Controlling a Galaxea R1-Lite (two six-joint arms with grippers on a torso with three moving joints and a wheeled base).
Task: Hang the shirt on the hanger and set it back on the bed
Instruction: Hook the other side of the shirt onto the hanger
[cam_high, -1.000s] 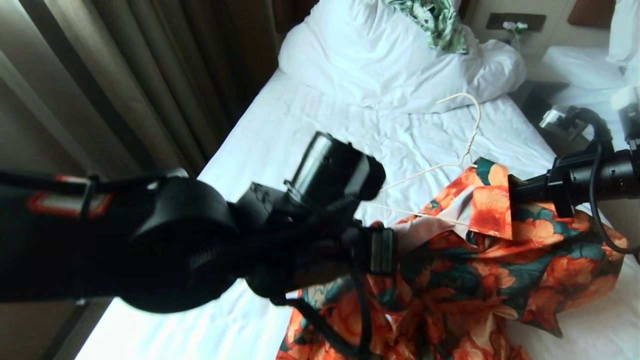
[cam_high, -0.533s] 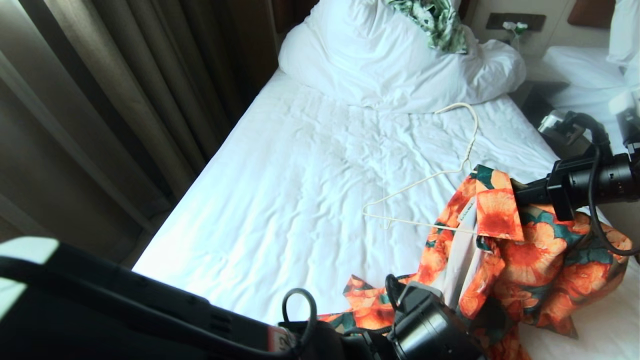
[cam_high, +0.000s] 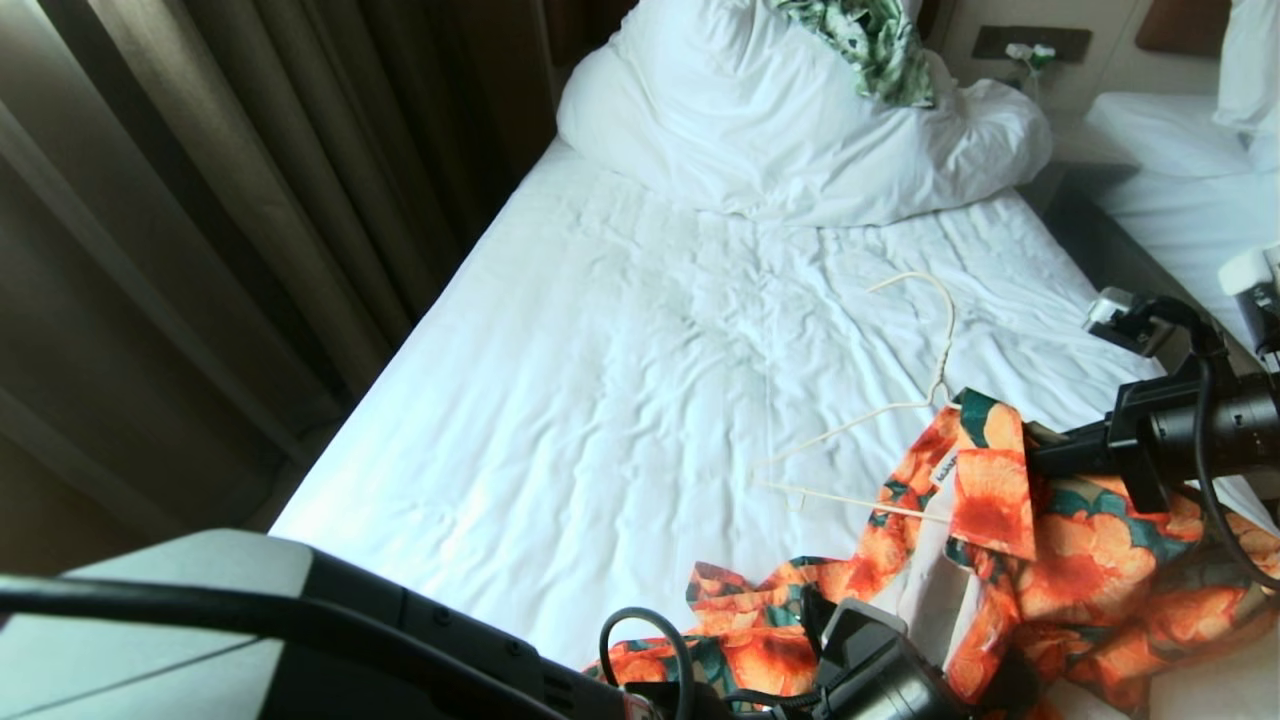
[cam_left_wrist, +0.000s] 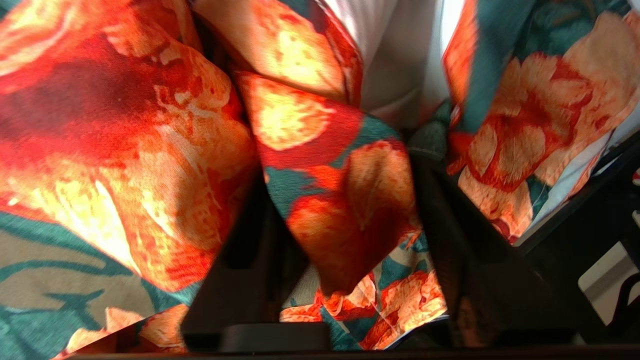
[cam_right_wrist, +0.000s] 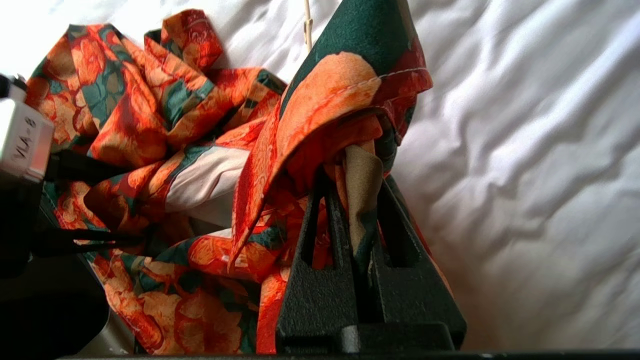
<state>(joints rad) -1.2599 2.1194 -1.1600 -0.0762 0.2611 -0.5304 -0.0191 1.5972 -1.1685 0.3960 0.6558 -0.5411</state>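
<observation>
Right gripper jaws clamped on the shirt collar over the bed, left gripper jaws apart around a fold.

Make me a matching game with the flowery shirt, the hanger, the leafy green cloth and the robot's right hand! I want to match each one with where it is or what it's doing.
Things:
1. shirt
2. hanger
3. leafy green cloth
4. right gripper

Places or states:
A. on top of the white duvet at the head of the bed
B. shut, pinching fabric
C. bunched at the near right of the bed
D. one end tucked in the shirt, hook toward the duvet

Pairs: 1-C, 2-D, 3-A, 4-B
</observation>
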